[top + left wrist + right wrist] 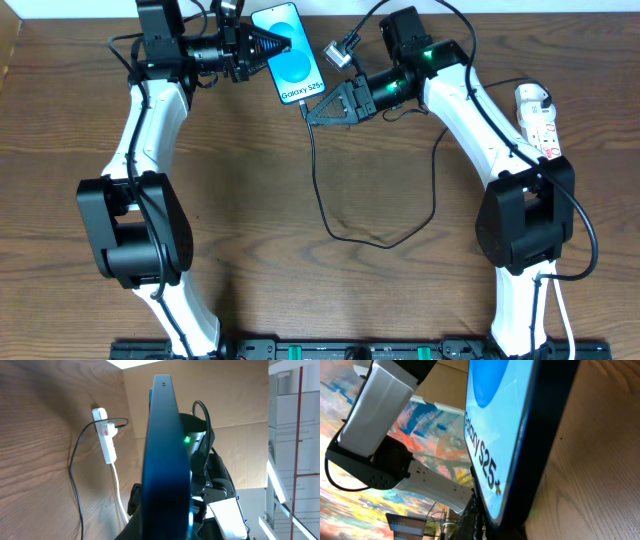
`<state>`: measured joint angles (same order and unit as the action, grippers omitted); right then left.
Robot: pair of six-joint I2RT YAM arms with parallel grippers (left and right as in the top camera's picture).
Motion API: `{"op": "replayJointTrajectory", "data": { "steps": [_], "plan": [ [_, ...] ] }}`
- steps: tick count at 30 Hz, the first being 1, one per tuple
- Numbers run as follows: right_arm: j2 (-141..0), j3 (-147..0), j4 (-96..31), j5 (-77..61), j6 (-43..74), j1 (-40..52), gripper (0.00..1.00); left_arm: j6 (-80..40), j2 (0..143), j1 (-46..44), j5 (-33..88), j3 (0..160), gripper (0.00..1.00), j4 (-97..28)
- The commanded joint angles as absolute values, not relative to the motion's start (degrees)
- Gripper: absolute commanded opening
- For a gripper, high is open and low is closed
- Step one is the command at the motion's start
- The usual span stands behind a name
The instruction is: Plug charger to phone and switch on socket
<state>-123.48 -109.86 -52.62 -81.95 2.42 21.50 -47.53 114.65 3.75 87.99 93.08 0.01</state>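
Worktop: brown wood grain, with a cardboard wall behind it in the left wrist view.
Left tool: closed on one long edge of the phone, gripping it edge-on straight ahead of the tips, seemingly tilted up off the wood.
Right tool: tips drawn near together right at the phone's bottom end; cannot tell whether clamped on the plug or merely beside it, own fingers out of the wrist view.
Phone: pinned between the two tools, screen lit blue, "Galaxy S25+" readable close in front of the right tool.
Charger: black cable leaving the right tool's tips, trailing back in a loose loop and on under that arm; plug tip hidden, seated or not unclear.
Socket: well to the right of the right tool, near that arm's elbow, black lead already in it; switch position too small to read.
Step in hand: probably seating the plug in the phone's port.
Next move: likely a short push along the phone's length, braced by the left tool; then letting go, moving right to the socket, pressing its switch.
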Motion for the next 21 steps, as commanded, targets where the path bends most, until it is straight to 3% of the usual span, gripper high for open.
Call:
{"op": "replayJointTrajectory", "data": {
  "steps": [1, 21],
  "plan": [
    [-121.5, -110.1, -52.6, -81.0, 2.9, 21.0, 0.01, -46.1, 113.7, 3.8, 90.1, 93.2, 0.07, 0.1],
    [-121.5, -110.1, -55.4, -80.6, 0.8, 20.9, 0.01, -45.8, 113.7, 4.6, 90.1, 93.2, 0.07, 1.4]
  ]
}}
